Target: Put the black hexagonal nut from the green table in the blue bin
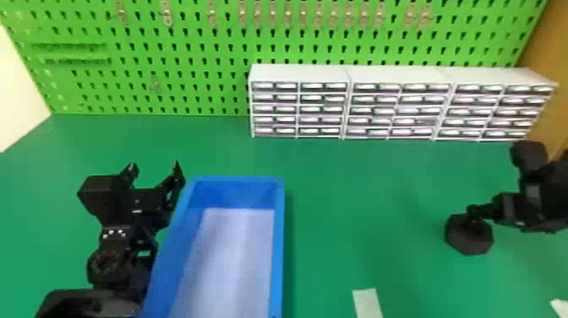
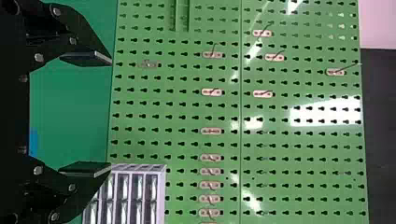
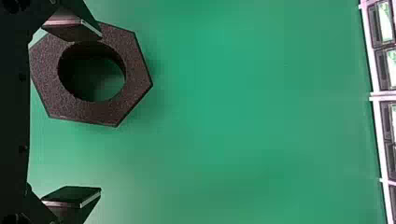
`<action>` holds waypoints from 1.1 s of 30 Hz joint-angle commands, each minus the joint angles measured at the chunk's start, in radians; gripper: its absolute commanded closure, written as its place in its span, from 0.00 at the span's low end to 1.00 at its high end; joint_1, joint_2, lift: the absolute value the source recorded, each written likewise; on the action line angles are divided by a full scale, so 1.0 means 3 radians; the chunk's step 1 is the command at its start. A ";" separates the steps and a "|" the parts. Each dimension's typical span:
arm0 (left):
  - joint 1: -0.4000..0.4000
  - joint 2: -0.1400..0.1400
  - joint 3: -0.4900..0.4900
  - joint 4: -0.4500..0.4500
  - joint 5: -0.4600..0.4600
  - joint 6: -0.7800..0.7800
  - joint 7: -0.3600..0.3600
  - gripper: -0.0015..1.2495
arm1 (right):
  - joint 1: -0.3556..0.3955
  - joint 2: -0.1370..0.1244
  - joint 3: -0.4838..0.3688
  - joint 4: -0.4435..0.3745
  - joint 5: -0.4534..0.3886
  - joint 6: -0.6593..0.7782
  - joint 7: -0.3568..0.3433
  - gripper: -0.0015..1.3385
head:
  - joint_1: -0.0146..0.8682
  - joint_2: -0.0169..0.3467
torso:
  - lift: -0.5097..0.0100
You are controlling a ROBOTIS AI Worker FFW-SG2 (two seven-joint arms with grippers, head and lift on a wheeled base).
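At the near edge of the green table (image 1: pixel 338 253), a pale, flat, straight-edged strip (image 1: pixel 367 302) lies to the right of the blue, straight-sided plastic bin (image 1: pixel 277 253), while a small white scrap (image 1: pixel 560 308) shows at the right corner. The bin runs lengthwise away from the robot, its inner floor pale lavender. Well apart from it on the right, the black hexagonal nut (image 1: pixel 454 237), a thick six-sided ring with a round hole, lies flat on the table. Over its far side is the right gripper (image 1: pixel 472 210), its two flat black fingers (image 3: pixel 71 198) spread wide; in the right wrist view one finger overlaps the nut's rim and the other stands clear of it. Whether the overlapping finger touches the nut, I cannot tell. The left gripper (image 1: pixel 155 165) is beside the bin's far left end, its black fingers also wide apart, with nothing between them. Farther back, three white, box-shaped drawer cabinets (image 1: pixel 299 74) stand side by side on the table, with rows of small dark-framed drawers facing the robot. Behind them rises a bright green metal pegboard (image 1: pixel 190 55), full of keyhole slots and carrying a row of small metal hooks (image 1: pixel 318 15) high up.
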 commanded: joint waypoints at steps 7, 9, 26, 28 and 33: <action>-0.0011 0.0000 -0.0023 0.0016 0.0000 -0.0015 0.0000 0.36 | -0.0008 0.0045 -0.0055 0.0178 0.0513 -0.0063 0.0368 0.10 | 0.76 0.20 | 0.80; -0.0011 0.0000 -0.0023 0.0016 0.0000 -0.0020 0.0000 0.36 | -0.0008 0.0055 -0.0070 0.0203 0.0585 -0.0079 0.0425 0.10 | 0.76 0.20 | 0.80; -0.0041 0.0000 -0.0038 0.0031 0.0000 -0.0040 0.0000 0.36 | -0.0059 0.0127 -0.0137 0.0285 0.0897 -0.0161 0.0675 0.10 | 0.76 0.20 | 0.80; -0.0047 0.0000 -0.0038 0.0036 0.0000 -0.0040 0.0000 0.36 | -0.0075 0.0127 -0.0137 0.0316 0.0912 -0.0171 0.0680 0.10 | 0.76 0.20 | 0.80; -0.0057 0.0000 -0.0038 0.0041 0.0000 -0.0056 0.0000 0.36 | -0.0115 0.0142 -0.0121 0.0408 0.0974 -0.0237 0.0706 0.10 | 0.76 0.20 | 0.80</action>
